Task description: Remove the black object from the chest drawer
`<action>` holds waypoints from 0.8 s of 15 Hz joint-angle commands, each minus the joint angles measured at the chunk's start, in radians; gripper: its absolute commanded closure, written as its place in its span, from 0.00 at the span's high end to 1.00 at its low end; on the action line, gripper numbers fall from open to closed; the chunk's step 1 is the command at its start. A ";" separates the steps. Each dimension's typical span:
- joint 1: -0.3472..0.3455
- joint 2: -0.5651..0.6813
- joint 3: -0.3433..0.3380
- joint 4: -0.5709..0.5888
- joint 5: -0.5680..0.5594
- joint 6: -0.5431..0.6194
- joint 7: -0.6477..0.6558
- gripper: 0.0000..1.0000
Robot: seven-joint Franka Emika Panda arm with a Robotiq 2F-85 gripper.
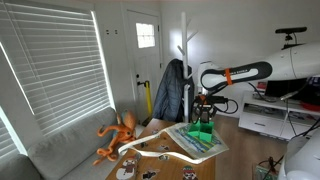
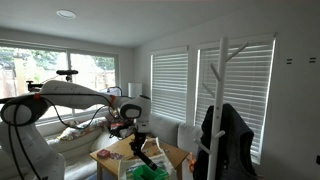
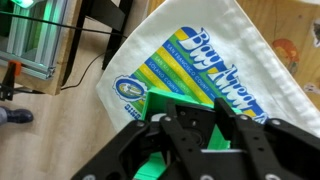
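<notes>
The green chest drawer (image 3: 158, 101) stands on a printed white bag and also shows in both exterior views (image 1: 202, 129) (image 2: 148, 173). My gripper (image 3: 197, 116) points straight down over it, its black fingers just above the green unit. The jaws are drawn in around a dark piece, the black object (image 3: 190, 125), which is held up above the green walls and is mostly covered by the fingers. In an exterior view the gripper (image 1: 203, 112) hangs just above the green unit, and the black object is hidden there.
The white bag (image 3: 215, 50) with blue and yellow print lies on a wooden table (image 3: 292, 18). An orange octopus plush (image 1: 118, 135) sits on the sofa beside the table. A coat rack with a dark jacket (image 1: 172, 90) stands behind. Cables and a metal frame (image 3: 30, 45) are on the floor.
</notes>
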 commanded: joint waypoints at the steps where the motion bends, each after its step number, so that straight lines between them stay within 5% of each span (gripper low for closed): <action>1: 0.036 -0.055 0.052 0.052 -0.065 -0.040 -0.056 0.17; 10: 0.216 0.021 0.293 0.034 -0.231 0.021 -0.068 0.17; 11: 0.213 0.011 0.271 0.033 -0.182 0.000 -0.035 0.42; 12: 0.227 0.019 0.284 0.032 -0.201 0.003 -0.035 0.42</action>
